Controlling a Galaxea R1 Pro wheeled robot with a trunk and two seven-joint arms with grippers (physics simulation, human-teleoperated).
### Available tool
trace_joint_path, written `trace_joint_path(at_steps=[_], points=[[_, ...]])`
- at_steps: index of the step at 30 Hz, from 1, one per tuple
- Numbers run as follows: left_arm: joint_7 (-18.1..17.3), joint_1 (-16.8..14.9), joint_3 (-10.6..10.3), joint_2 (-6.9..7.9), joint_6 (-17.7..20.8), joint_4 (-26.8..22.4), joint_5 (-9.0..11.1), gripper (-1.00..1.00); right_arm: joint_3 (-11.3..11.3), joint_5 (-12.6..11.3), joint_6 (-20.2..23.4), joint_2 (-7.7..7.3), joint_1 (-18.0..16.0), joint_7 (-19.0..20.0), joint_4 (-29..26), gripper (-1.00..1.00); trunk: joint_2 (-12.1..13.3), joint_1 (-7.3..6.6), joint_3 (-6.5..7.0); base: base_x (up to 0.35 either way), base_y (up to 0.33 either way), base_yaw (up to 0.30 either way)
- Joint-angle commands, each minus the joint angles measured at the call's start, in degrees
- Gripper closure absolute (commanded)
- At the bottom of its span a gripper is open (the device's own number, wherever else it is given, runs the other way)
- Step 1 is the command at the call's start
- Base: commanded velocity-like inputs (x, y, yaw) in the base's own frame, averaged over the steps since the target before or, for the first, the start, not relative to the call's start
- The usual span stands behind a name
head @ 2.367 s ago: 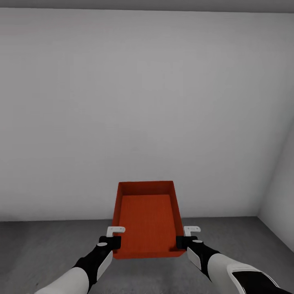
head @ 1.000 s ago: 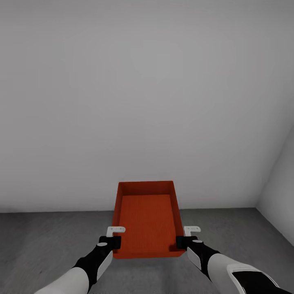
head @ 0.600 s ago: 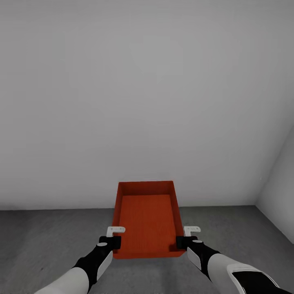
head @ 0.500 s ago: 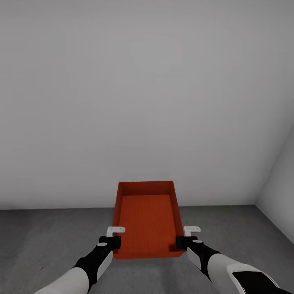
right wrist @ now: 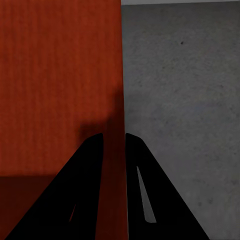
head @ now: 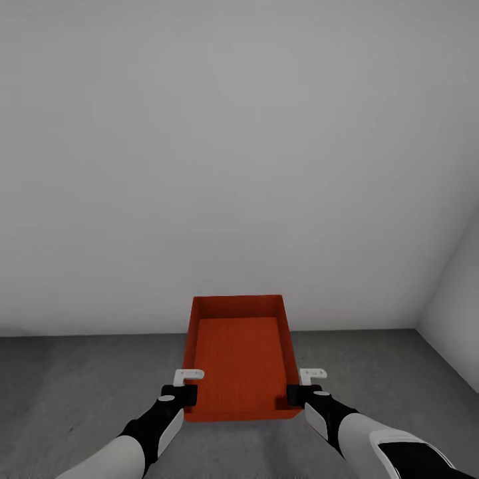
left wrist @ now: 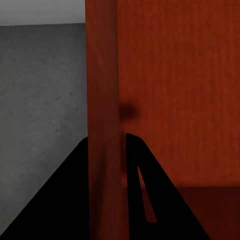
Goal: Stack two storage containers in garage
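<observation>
Garage — plain white wall (head: 233, 166) ahead, a second white wall (head: 459, 313) meeting it at the right corner, dark-grey concrete floor (head: 80, 379) below. One orange-red storage container (head: 238, 356), open-topped and empty, was carried level above the floor, in front of the robot. Left gripper (head: 186, 391) was clamped over the container's left wall and right gripper (head: 297, 391) over its right wall — one finger inside, one outside.
</observation>
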Motion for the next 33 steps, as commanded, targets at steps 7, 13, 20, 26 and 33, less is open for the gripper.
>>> trace_joint_path(at_steps=[7, 13, 20, 26, 33], points=[[1.37, -0.07, 0.66, 0.08, -2.27, -0.31, -0.77, 1.00, -1.30, -0.40, -0.08, -0.08, -0.03, -2.99, 0.17, 1.00, -0.14, 0.03, -0.78, 0.000, 0.000, 0.000], [1.37, -0.07, 0.64, 0.08, -2.26, -0.31, -0.77, 1.00, -1.30, -0.40, -0.08, -0.08, -0.03, -2.99, 0.17, 1.00, -0.14, 0.03, -1.33, 0.000, 0.000, 0.000], [1.37, -0.07, 0.66, 0.08, -2.27, -0.31, -0.77, 1.00, -1.29, -0.40, -0.08, -0.08, -0.03, -2.99, 0.17, 1.00, -0.14, 0.03, -1.97, 0.000, 0.000, 0.000], [1.37, -0.07, 0.66, 0.08, -2.27, -0.31, -0.77, 1.00, -1.27, -0.40, -0.08, -0.08, -0.03, -2.99, 0.17, 1.00, -0.14, 0.03, -2.52, 0.000, 0.000, 0.000], [1.37, -0.07, 0.66, 0.08, -2.27, -0.25, -0.77, 1.00, -1.27, -0.40, -0.08, -0.08, -0.03, -2.99, 0.17, 1.00, -0.14, 0.03, -3.16, 0.000, 0.000, 0.000]])
